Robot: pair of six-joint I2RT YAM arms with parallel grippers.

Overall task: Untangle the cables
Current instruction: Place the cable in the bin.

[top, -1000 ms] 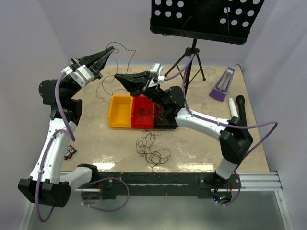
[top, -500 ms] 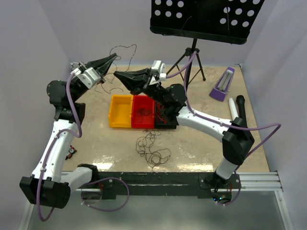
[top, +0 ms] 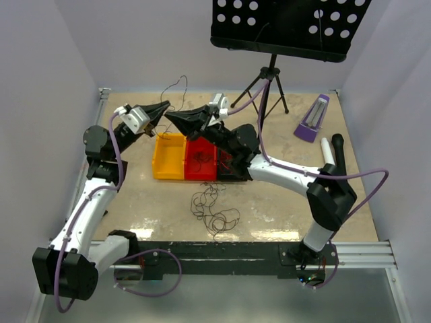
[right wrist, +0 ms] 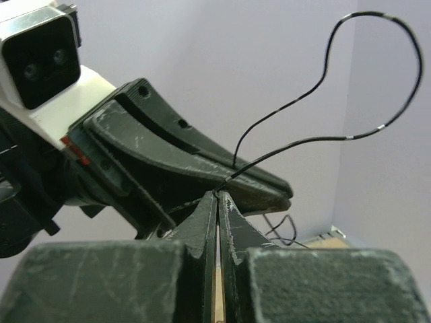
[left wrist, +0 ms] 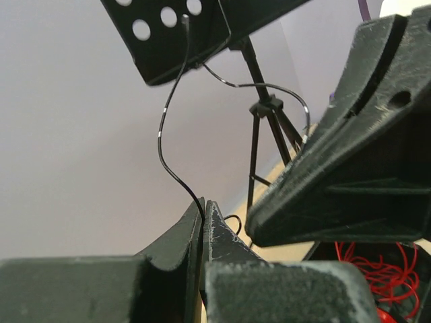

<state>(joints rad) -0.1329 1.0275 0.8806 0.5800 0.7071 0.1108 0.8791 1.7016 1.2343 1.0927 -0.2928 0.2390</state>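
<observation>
A thin black cable is pinched in my left gripper, which is shut on it. The same cable loops up and comes back into my right gripper, also shut on it. In the top view both grippers meet tip to tip above the yellow bin's far left corner, the left gripper just above the right gripper. The cable's loop rises behind them. More dark cables lie tangled on the table in front of the bins. Red cables sit in the black bin.
A yellow bin, a red bin and a black bin stand side by side mid-table. A music stand on a tripod rises at the back. A purple metronome and a white-and-black cylinder lie on the right.
My left gripper has swung down and to the right, nearing the right gripper's tip. The cable loop between them has shrunk. The right gripper has barely moved.
</observation>
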